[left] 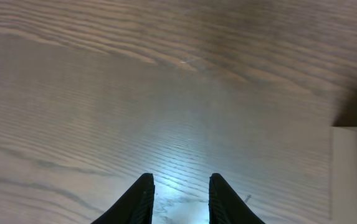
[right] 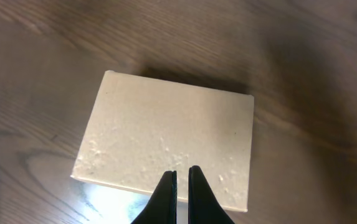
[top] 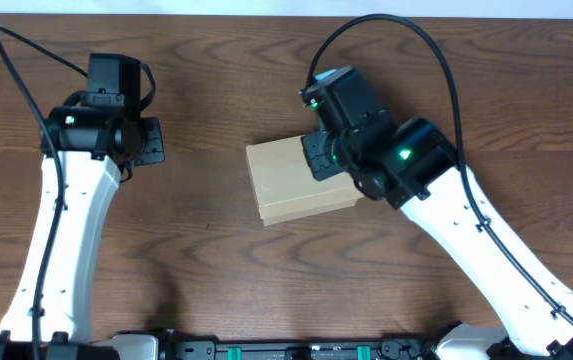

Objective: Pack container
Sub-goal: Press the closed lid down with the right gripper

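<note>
- The right gripper (right: 182,172) is hanging over the box lid near one long edge. Its fingers are pressed almost together, with only a thin slit between them, and are pinching nothing. Whether the tips are touching the cardboard cannot be told.
- The box (right: 166,134) is lying flat near the middle of the table (top: 216,80) with its lid down, partly under the right wrist in the overhead view.
- The left gripper (left: 180,178) is hovering high over bare wood, fingers spread and empty. It is well to the left of the box, whose pale edge is showing at the right border of the left wrist camera.
- Contents: hidden. The lid is covering everything, and no loose items are showing on the table.
- Judgement: the work appears to be at the lid, either pressing it shut or about to open it. The next move is calling for level contact on the flap without sliding the box.
</note>
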